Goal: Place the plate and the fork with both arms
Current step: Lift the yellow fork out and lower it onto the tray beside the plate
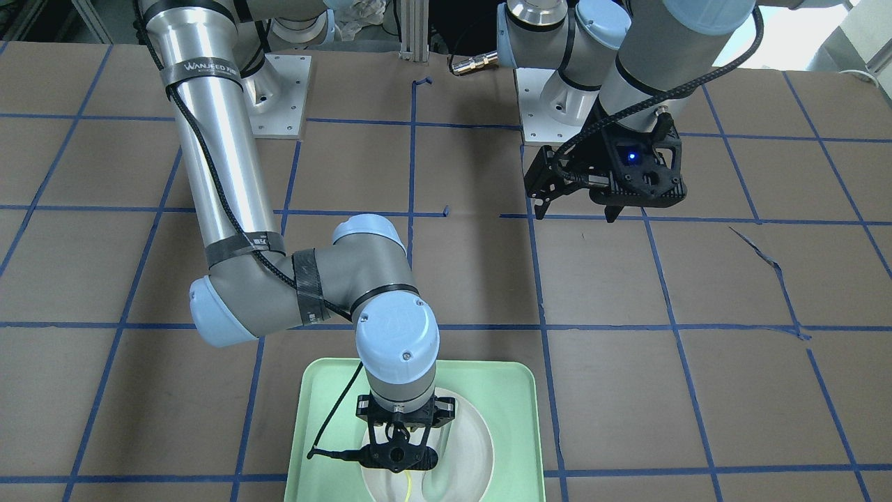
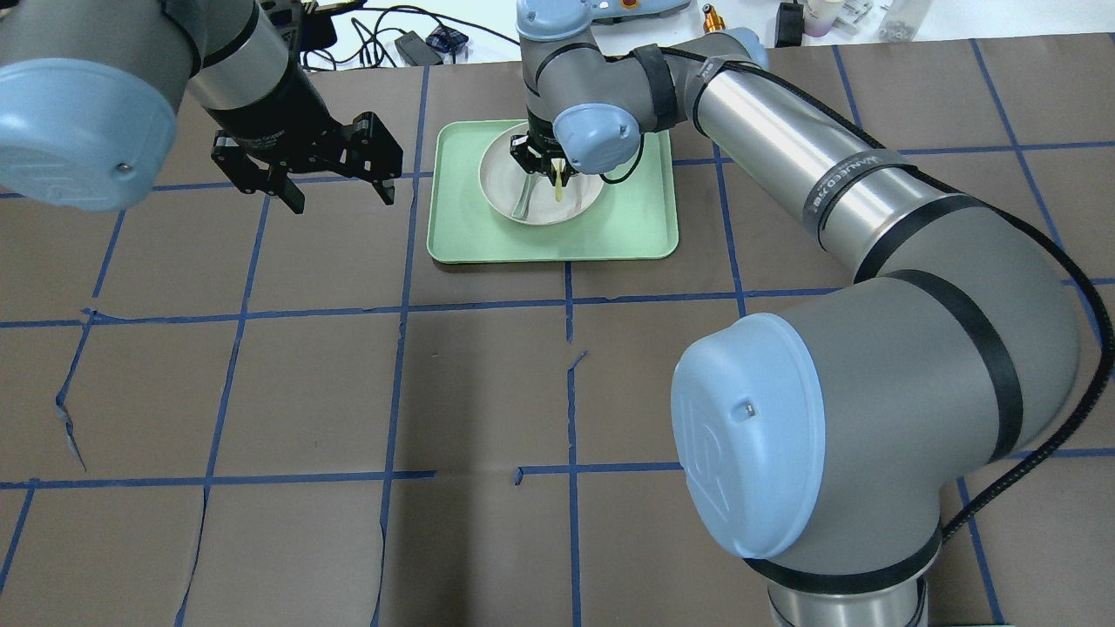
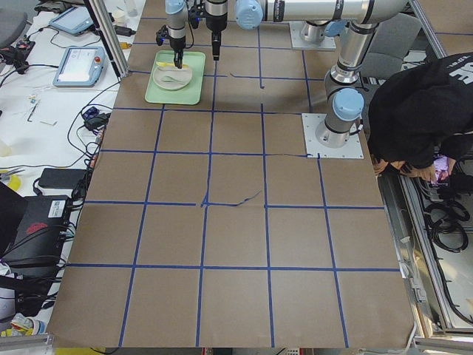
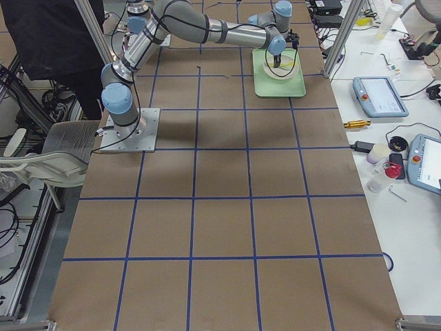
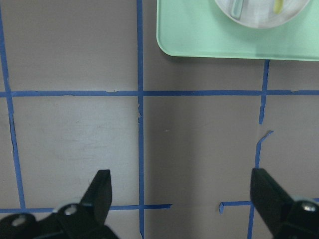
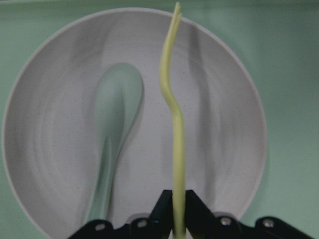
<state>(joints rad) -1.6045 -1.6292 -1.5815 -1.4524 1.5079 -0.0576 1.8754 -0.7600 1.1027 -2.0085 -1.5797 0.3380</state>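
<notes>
The off-white plate point(image 2: 577, 202) lies on the mint-green tray point(image 2: 627, 228) at the far middle of the table. My right gripper point(image 2: 549, 171) hangs over the plate, shut on the handle of the yellow fork point(image 6: 177, 124). The fork points away from the gripper, a little above the plate point(image 6: 224, 124), and throws a shadow on it. The fork also shows in the overhead view point(image 2: 555, 185). My left gripper point(image 2: 340, 196) is open and empty over bare table, left of the tray. Its fingers frame the bottom of the left wrist view point(image 5: 182, 199).
A pale grey-green spoon point(image 6: 117, 109) lies in the plate beside the fork. The table is brown board with a blue tape grid. A person in black point(image 3: 421, 111) stands by the robot's base. Tablets and cables lie on the white bench point(image 4: 386, 96).
</notes>
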